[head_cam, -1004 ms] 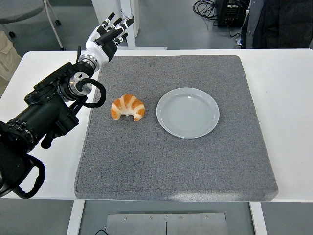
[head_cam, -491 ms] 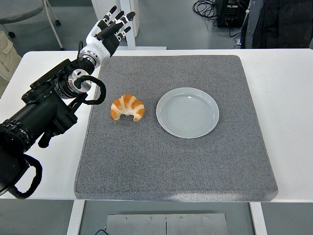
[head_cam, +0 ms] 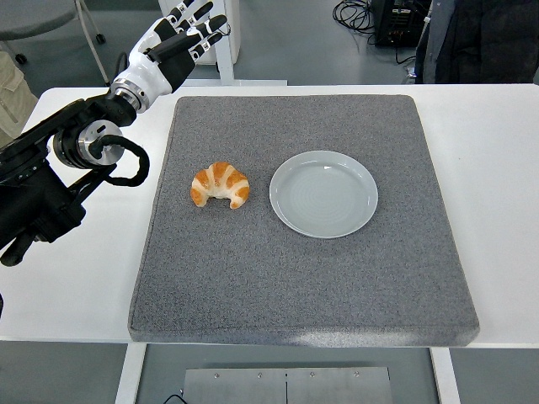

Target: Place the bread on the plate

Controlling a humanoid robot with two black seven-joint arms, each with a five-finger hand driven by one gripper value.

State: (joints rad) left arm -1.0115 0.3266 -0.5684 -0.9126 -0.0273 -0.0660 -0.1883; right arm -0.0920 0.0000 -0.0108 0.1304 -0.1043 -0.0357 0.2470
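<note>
one croissant (head_cam: 220, 184), golden-brown with pale ridges, curved ends toward the near edge, is seen on the grey mat (head_cam: 303, 286) just left of the empty grey plate (head_cam: 323, 194). left hand (head_cam: 168, 48) is raised over the tabletop's (head_cam: 488, 168) far-left corner, fingers (head_cam: 206, 30) spread, nothing held.

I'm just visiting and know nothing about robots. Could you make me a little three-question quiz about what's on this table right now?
1. True or false: the croissant lies on the plate.
2. Which side of the plate is the croissant on in the picture: A left, B right, C behind?
3. Fill in: the left robot hand holds ____.

Key: 1 false; it lies on the grey mat. 2 A. 3 nothing; its fingers are spread.
</note>
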